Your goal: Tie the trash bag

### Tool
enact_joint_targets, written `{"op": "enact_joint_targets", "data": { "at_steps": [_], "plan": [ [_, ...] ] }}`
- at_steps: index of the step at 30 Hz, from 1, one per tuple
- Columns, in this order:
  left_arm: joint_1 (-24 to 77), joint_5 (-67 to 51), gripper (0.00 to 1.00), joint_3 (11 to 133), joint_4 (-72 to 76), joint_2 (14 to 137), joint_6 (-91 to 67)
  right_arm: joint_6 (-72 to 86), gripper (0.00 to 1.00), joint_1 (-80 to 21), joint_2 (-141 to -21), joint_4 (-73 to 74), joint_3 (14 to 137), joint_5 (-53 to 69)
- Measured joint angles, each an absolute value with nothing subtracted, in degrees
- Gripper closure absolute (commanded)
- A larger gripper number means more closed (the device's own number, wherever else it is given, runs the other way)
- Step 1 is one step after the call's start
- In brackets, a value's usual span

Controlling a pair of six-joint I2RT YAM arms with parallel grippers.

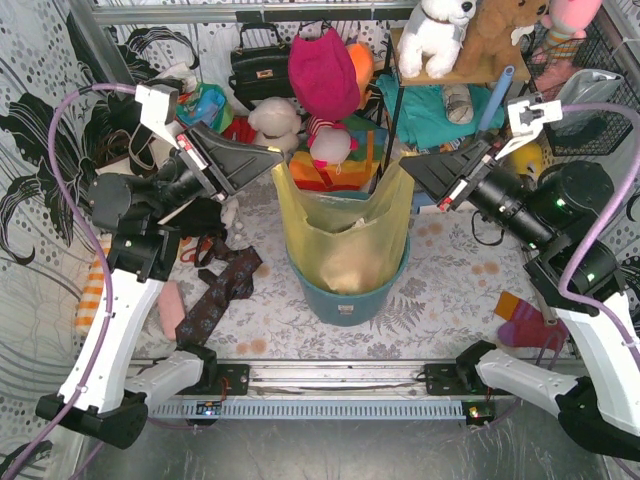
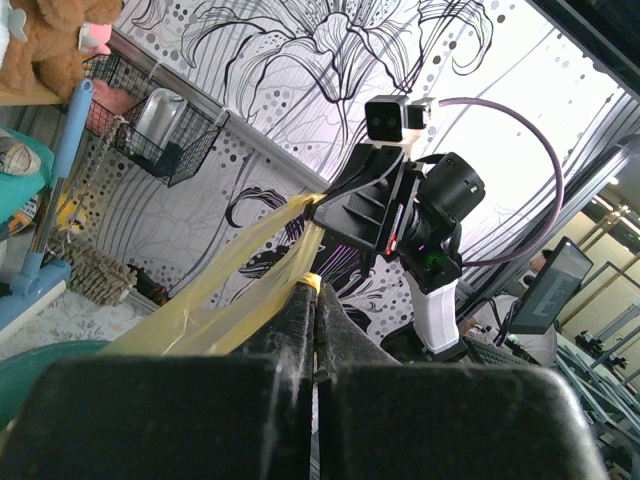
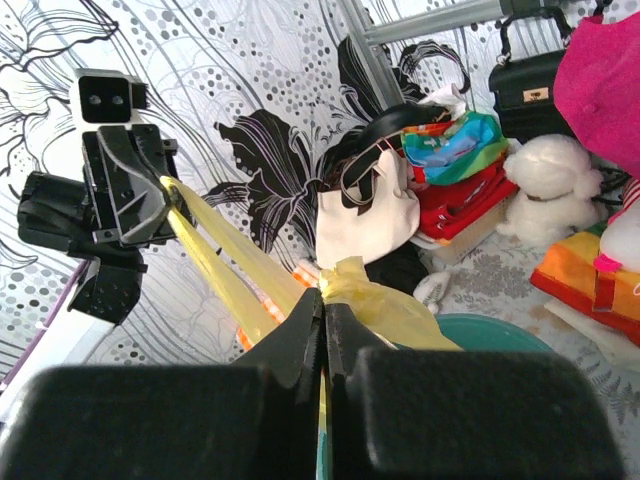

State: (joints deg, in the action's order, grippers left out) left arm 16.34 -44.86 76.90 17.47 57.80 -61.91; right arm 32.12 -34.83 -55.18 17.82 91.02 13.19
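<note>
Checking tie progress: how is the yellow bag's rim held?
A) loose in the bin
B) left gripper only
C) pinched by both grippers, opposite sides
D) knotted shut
C: the left gripper and right gripper each clamp a corner of the trash bag above the teal bin.

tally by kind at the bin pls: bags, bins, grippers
Bag: 1, yellow-green
Bin: 1, teal
Grippers: 2, left gripper and right gripper, each shut on the bag's rim
Total: 4
</note>
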Motion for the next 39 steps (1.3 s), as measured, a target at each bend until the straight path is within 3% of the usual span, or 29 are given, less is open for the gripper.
{"op": "enact_joint_targets", "data": {
  "at_steps": [10, 20, 22, 29, 39],
  "plan": [
    [16.3, -45.3, 1.00, 77.1, 26.2, 58.8, -64.2, 31.6, 1.00, -34.8, -60.2, 19.8, 99.0, 12.8],
    [16.3, -44.9, 1.00, 67.9, 30.4, 55.3, -64.2, 31.9, 1.00, -34.8, -51.9, 19.3, 85.0, 10.2],
    [16.3, -44.8, 1.00, 66.8, 30.7, 55.6, -64.3, 31.9, 0.93, -34.8, -52.1, 19.2, 84.8, 9.7],
    [16.3, -44.6, 1.00, 66.2, 31.2, 56.5, -64.3, 30.0, 0.54, -34.8, -54.1, 20.7, 88.1, 8.5],
    [16.3, -44.6, 1.00, 66.3, 32.6, 56.6, -64.5, 23.6, 0.43, -34.8, -57.6, 23.3, 105.2, 12.2]
  ]
}}
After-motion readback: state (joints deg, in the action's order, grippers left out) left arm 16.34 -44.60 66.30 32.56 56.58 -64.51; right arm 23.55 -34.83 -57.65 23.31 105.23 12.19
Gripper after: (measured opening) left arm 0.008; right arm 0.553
